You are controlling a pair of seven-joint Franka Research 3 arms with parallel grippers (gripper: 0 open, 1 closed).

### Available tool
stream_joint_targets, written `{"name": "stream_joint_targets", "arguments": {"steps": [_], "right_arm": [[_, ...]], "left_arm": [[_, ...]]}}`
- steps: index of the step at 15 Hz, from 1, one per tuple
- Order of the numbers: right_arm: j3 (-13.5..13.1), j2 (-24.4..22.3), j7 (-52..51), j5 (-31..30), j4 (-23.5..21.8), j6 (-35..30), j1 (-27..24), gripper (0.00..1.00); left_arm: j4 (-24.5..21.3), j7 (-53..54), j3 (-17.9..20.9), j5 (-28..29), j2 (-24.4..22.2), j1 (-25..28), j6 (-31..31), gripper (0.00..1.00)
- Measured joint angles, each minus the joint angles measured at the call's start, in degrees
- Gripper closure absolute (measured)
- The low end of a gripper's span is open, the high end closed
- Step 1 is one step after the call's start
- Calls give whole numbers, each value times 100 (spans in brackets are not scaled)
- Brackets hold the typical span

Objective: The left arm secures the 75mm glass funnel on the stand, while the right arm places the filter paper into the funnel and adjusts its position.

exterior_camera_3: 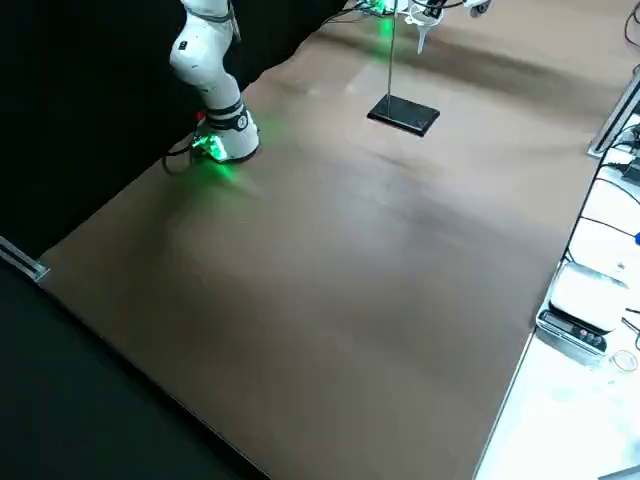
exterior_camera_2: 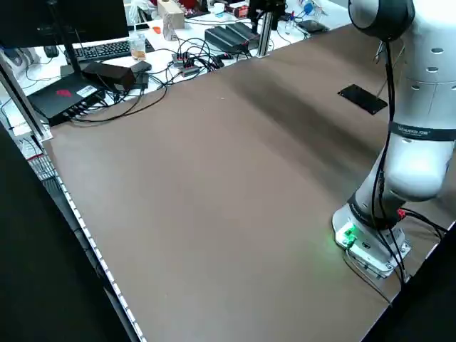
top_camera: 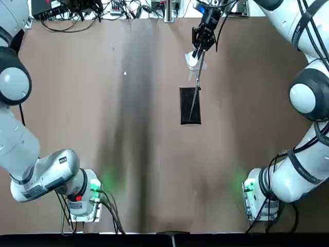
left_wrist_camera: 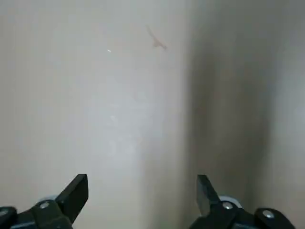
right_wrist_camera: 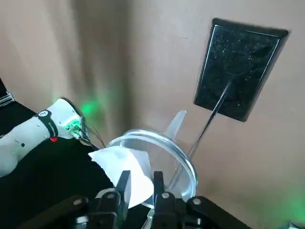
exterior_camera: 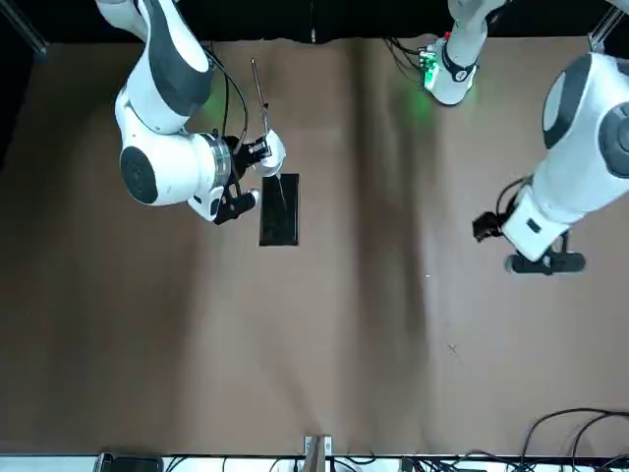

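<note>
Two black fingers of your right gripper (right_wrist_camera: 141, 177) stand parted, released, beside the filter paper (right_wrist_camera: 116, 164), which overlaps the rim of the glass funnel (right_wrist_camera: 167, 157). Expect light, easily creased paper; pinch its upper edge, sparing brittle glass. Your left gripper (left_wrist_camera: 144, 183), spread, hangs well apart.
</note>
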Motion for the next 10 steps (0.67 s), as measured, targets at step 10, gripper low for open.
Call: {"name": "stream_joint_targets", "arguments": {"steps": [10], "right_arm": [[-74, 0, -79, -2, 0, -125, -31, 73]], "left_arm": [[-94, 1056, 3233, -1622, -1443, -1836, -323, 0]]}}
